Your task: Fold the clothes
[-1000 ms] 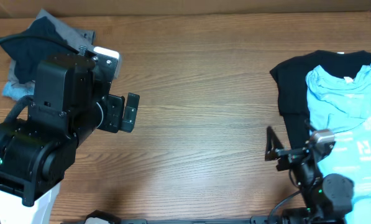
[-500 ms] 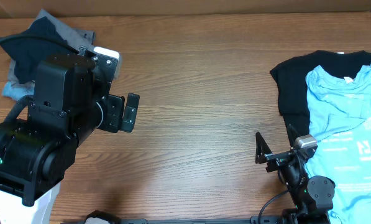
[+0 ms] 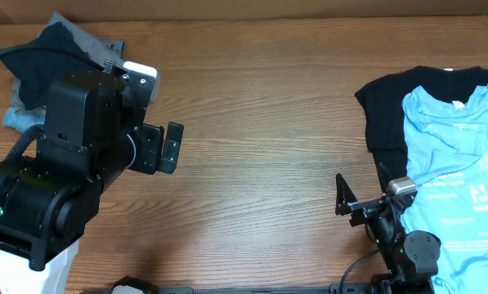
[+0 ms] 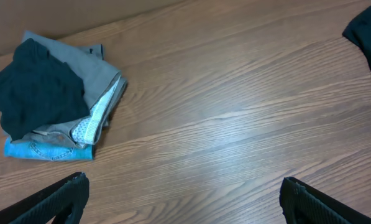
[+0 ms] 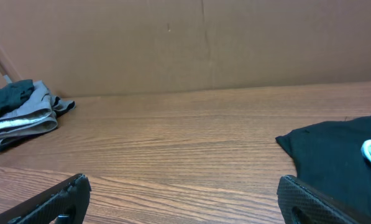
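Note:
The clothes lie in two groups. A black T-shirt [image 3: 387,106] is spread at the table's right side, and a light blue T-shirt [image 3: 456,155] lies crumpled on top of it. My right gripper [image 3: 362,188] hangs open just left of the black shirt's edge [image 5: 334,149], with nothing between its fingers [image 5: 61,196]. My left gripper [image 3: 163,147] is open over bare wood at the left. In the left wrist view its fingertips [image 4: 67,193] frame empty table. Both grippers are apart from all cloth.
A stack of folded clothes [image 3: 39,61], dark, grey and blue, sits in the far left corner [image 4: 54,99]. A brown cardboard wall [image 5: 204,43] runs along the table's far edge. The left arm's bulky black body [image 3: 55,180] covers the front left.
The right arm shifted a little to the left and toward the front edge, then stopped. The left arm and the clothes have not moved.

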You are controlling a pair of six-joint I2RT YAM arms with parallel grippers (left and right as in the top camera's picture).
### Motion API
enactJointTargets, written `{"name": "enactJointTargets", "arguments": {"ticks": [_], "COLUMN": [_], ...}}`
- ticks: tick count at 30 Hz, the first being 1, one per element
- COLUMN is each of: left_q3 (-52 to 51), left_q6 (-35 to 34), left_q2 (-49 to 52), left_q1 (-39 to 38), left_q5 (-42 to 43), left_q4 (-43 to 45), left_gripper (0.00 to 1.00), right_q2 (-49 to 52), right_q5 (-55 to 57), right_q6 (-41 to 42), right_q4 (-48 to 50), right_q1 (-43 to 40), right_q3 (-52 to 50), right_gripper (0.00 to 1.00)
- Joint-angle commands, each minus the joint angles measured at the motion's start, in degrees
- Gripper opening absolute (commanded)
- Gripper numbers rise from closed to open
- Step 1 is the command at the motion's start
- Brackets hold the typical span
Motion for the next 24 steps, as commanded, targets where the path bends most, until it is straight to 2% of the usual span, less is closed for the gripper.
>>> {"name": "enactJointTargets", "arguments": {"ticks": [1,9,13,15,22,24], "left_q3": [0.52,-0.02,-4.52,-10.23,-40.61,-48.24], "left_q6": [-0.79,-0.74,0.31,0.28,0.09,0.09], "left_q2": [0.17,-0.39,-3.91,-7.15,-22.71,-27.12], "left_q1": [-0.37,-0.17,0.2,0.98,6.84,8.46], "left_q5": [-0.72,-0.72,-1.75,-0.87,7.32,9.25], "left_q4": [0.09,0.07,2.14,7.61,39.34,46.03], "left_gripper": [1.0,1.0,1.0,1.0,1.0,1.0], "right_q2": [-0.72,-0.72,-0.72,-0.72,-0.72,-0.72], "right_q5": [-0.07,-0.07,-0.07,-0.07,-0.07,-0.07], "right_q6": [-0.2,-0.2,-0.2,-0.2,-0.2,-0.2], "right_q4": [0.42,0.39,0.42,0.39,0.39,0.39], "right_q1": [0.31,0.31,0.31,0.31,0.31,0.31], "right_q3": [-0.2,-0.2,-0.2,-0.2,-0.2,-0.2], "right_gripper": [1.0,1.0,1.0,1.0,1.0,1.0]}}
